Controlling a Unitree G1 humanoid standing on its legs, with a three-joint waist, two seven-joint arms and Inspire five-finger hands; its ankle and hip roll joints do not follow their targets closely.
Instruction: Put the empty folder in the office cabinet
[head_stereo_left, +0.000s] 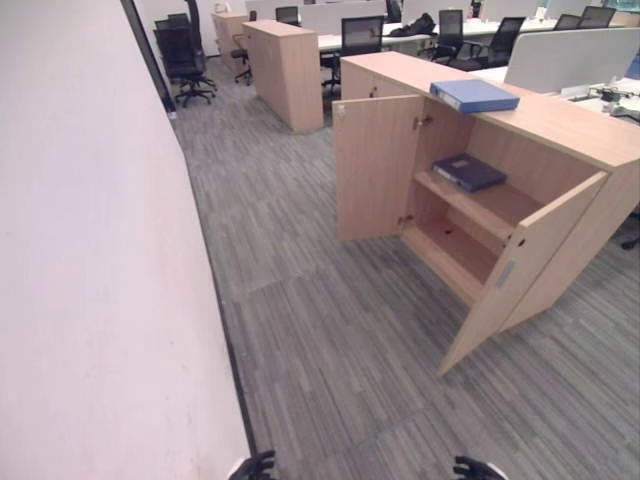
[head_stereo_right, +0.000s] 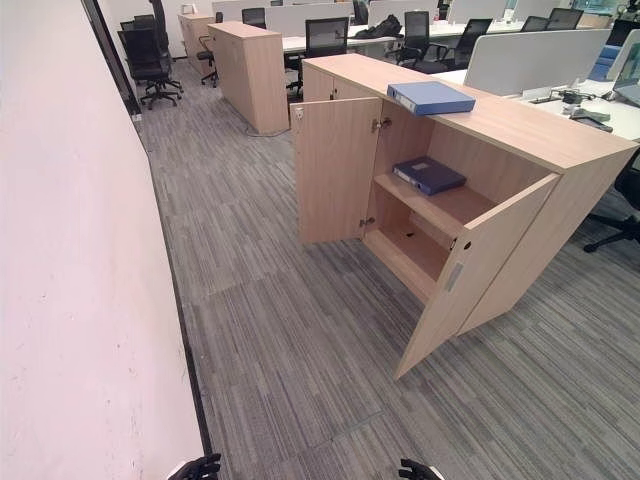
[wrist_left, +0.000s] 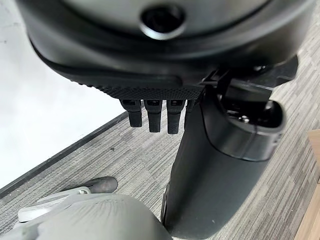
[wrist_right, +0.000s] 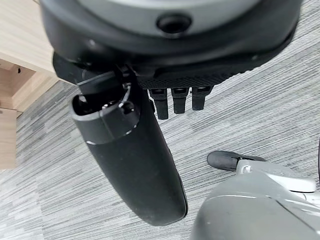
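A dark blue folder (head_stereo_left: 468, 171) is laid flat on the middle shelf of the wooden cabinet (head_stereo_left: 560, 130), seen at two o'clock with both doors swung open. A lighter blue folder (head_stereo_left: 474, 95) is laid on the cabinet's top. The lower shelf is partly hidden by the near door (head_stereo_left: 520, 270). The left hand (wrist_left: 150, 112) and right hand (wrist_right: 177, 100) are held low over grey carpet (head_stereo_left: 330, 330), fingers straight and relaxed, nothing grasped. A white wall (head_stereo_left: 90, 250) is seen at nine o'clock
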